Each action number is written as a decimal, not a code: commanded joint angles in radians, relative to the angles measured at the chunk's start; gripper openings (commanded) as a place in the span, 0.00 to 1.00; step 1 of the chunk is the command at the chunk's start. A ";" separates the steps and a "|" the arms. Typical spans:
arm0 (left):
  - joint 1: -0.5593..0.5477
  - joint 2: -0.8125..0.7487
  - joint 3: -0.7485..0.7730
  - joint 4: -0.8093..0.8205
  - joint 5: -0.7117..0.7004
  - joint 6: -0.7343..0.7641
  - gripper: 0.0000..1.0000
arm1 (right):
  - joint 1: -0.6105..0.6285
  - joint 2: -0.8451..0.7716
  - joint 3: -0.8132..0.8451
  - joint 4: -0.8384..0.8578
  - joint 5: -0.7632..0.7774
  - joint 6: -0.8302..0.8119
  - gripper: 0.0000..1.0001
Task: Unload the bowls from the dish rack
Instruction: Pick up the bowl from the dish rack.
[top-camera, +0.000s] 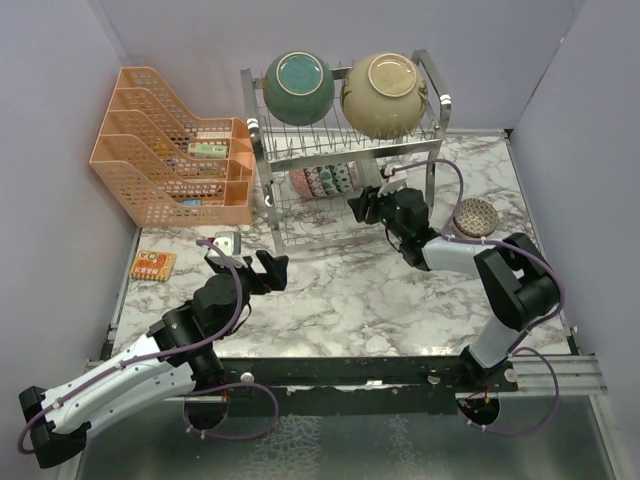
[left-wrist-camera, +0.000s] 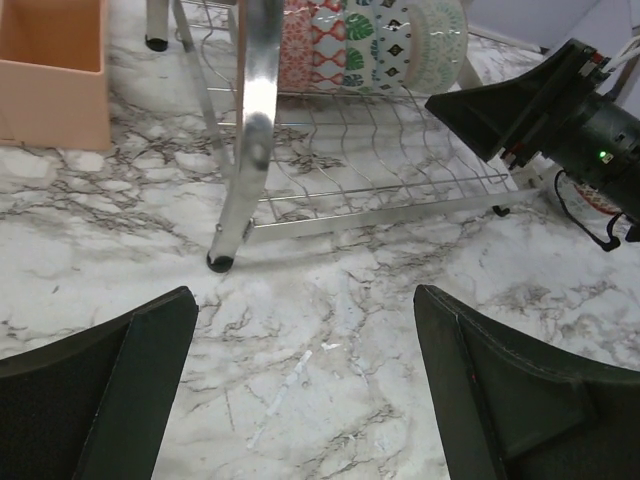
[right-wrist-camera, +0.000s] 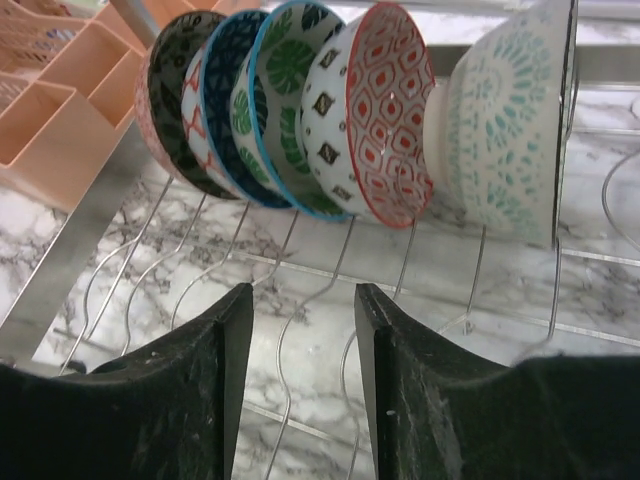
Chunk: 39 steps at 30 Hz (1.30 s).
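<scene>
The silver wire dish rack (top-camera: 345, 155) carries a teal bowl (top-camera: 298, 85) and a cream bowl (top-camera: 385, 92) on its top tier. Several small patterned bowls (top-camera: 322, 180) stand on edge in a row on the lower tier. My right gripper (top-camera: 357, 207) is at that tier's right front. In its wrist view it (right-wrist-camera: 303, 300) is open over the rack wires, nothing between its fingers, just short of the red-patterned bowl (right-wrist-camera: 390, 110) and the teal-dotted bowl (right-wrist-camera: 505, 130). My left gripper (top-camera: 278, 268) hovers open and empty over the marble (left-wrist-camera: 305, 340), in front of the rack's leg (left-wrist-camera: 250, 130).
An orange mesh organizer (top-camera: 170, 150) stands left of the rack. A small round patterned piece (top-camera: 476, 217) lies on the table to the right, by the right arm. An orange card (top-camera: 152, 264) lies at the left.
</scene>
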 joint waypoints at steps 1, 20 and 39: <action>-0.002 -0.008 0.061 -0.168 -0.111 -0.030 0.93 | 0.004 0.082 0.075 0.131 0.064 -0.002 0.46; -0.003 -0.095 0.037 -0.239 -0.175 -0.038 0.94 | -0.066 0.147 0.167 0.170 0.312 -0.045 0.57; -0.003 -0.079 0.025 -0.230 -0.174 -0.029 0.94 | -0.215 0.238 0.330 0.032 -0.012 0.049 0.71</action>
